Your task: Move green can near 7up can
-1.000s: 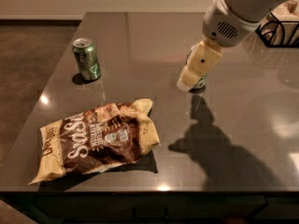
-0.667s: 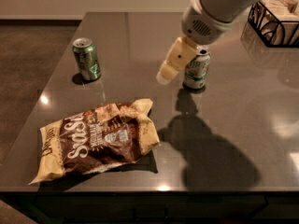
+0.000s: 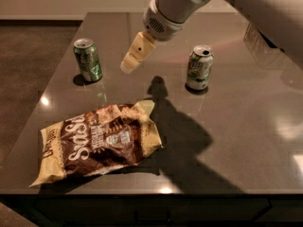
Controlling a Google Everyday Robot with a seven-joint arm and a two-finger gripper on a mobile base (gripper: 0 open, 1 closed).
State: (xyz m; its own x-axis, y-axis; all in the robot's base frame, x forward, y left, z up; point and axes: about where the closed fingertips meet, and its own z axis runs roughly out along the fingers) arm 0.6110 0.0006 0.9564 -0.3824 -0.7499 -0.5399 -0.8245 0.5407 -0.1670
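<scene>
Small dark green metal drink can with silver top [image 3: 87, 60], upright near the left edge of the dark glossy table [image 3: 236, 136], untouched and well apart from the pale whitish-silver, slightly dented 7up can with green lettering [image 3: 199, 67] over on the right. Cream-coloured gripper [image 3: 131, 60] on the grey arm, up in the air between the two cans and nearer the green one, gripping nothing; open or closed, cannot tell. Plenty to go wrong from here. If brought in too low or off-centre, likely to knock the light green can over or shove it toward the table edge just beyond. If closed off-axis on that smooth curved metal, likely to squeeze it out sideways. On the way right, at low height, risks clipping the crumpled brown and yellow snack bag [image 3: 99, 143] lying in front. Near the end, risks bumping the 7up can and toppling it, given how little holds it in place. If set down tilted or let go early, tips the green can; if stopped short, leaves it too far off to count as near.
</scene>
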